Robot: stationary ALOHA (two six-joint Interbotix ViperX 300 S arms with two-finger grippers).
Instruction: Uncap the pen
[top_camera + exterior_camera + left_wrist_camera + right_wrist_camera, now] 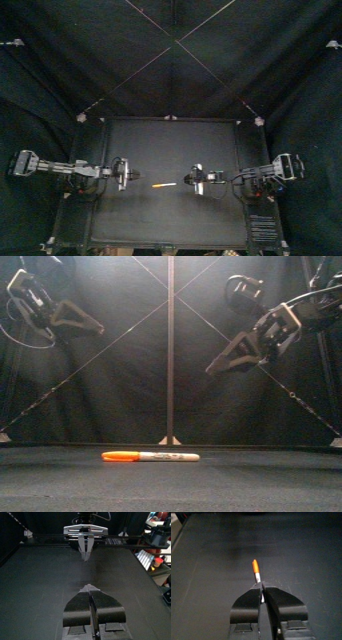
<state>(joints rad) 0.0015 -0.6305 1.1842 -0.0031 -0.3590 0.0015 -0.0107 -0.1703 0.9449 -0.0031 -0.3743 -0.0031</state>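
- One marker pen [150, 456] lies flat on the black table [267, 481], low in the front view and a little left of centre. Its orange cap [119, 456] is at the picture's left end and the white printed barrel runs to the right, with the cap still on.
- From above, you find the pen in the lower middle of the frame, between the two grippers and touched by neither.
- Your left gripper [91, 588] has its jaws pressed together with nothing between them. It sits left of the pen in the top view.
- Your right gripper [261, 587] is slightly open and empty. In its wrist view the pen's orange end shows just past the jaw tips, near the frame's middle.
- In the front view both arms hang high, at upper left and upper right, well above the pen.
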